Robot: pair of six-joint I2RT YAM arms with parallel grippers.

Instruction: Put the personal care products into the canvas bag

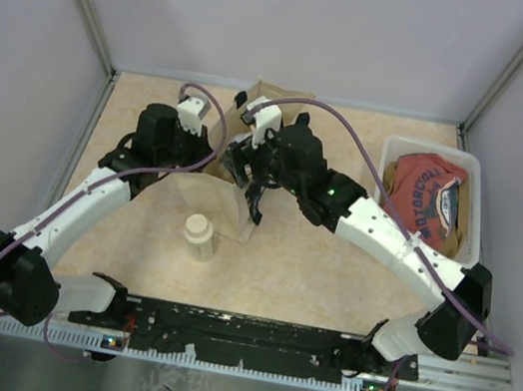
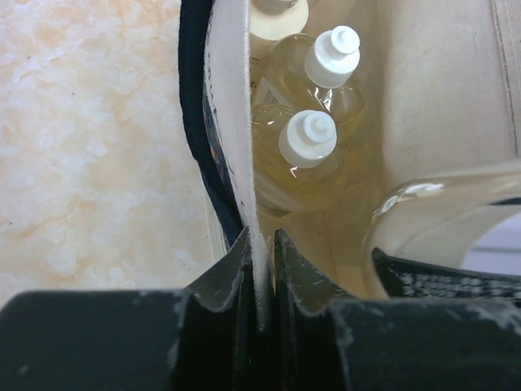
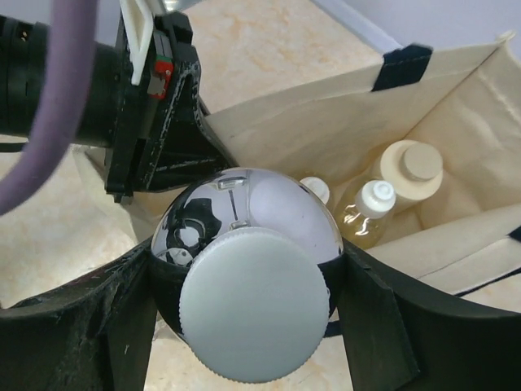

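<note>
Left out: 1 loose cream jar (image 1: 199, 233) stands left of middle, nearer the near edge
Right gripper (image 3: 248, 305): clamped on the round clear bottle (image 3: 260, 204), held over the bag mouth
Left gripper (image 2: 260, 273): pinched together on the canvas bag (image 3: 309, 122) wall
Bag: towards the far edge, middle
Inside: 2 amber bottles (image 2: 308, 138) and 1 bagged cream jar (image 3: 411, 167), so 3 of 5 look done
</note>
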